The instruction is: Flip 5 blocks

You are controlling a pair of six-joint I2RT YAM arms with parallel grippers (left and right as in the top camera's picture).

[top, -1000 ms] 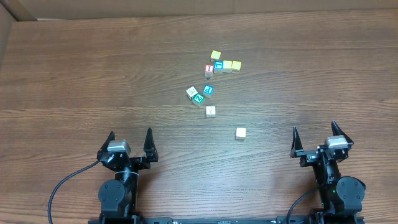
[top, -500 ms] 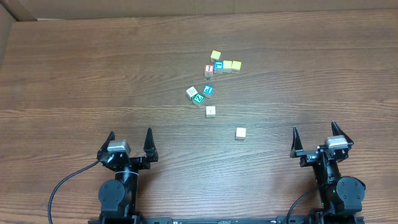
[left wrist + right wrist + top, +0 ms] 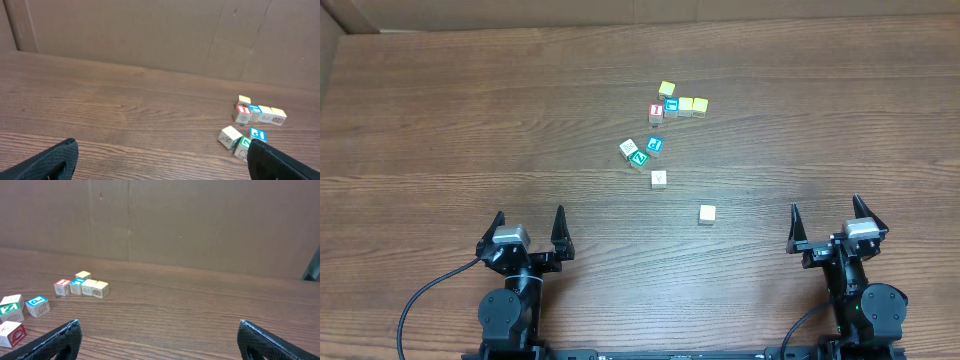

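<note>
Nothing differs from a second ago: the table (image 3: 470, 100), both arms and every cube sit as before. The left gripper (image 3: 529, 214) and right gripper (image 3: 825, 205) rest at the near edge, fingers spread wide, holding nothing. Mid-table, well apart from both, the green Z block (image 3: 639, 157) sits skewed to the table edge, letter up, touching the whitish block (image 3: 628, 148). The blue P block (image 3: 655, 146) is just beside them. The marked white block (image 3: 659, 179) lies nearer the arms, and the cream block (image 3: 707, 214) nearest, alone. All are cubes, so none has a long axis. The red-letter cube (image 3: 656, 113) and yellow cubes (image 3: 686, 105) cluster beyond.
</note>
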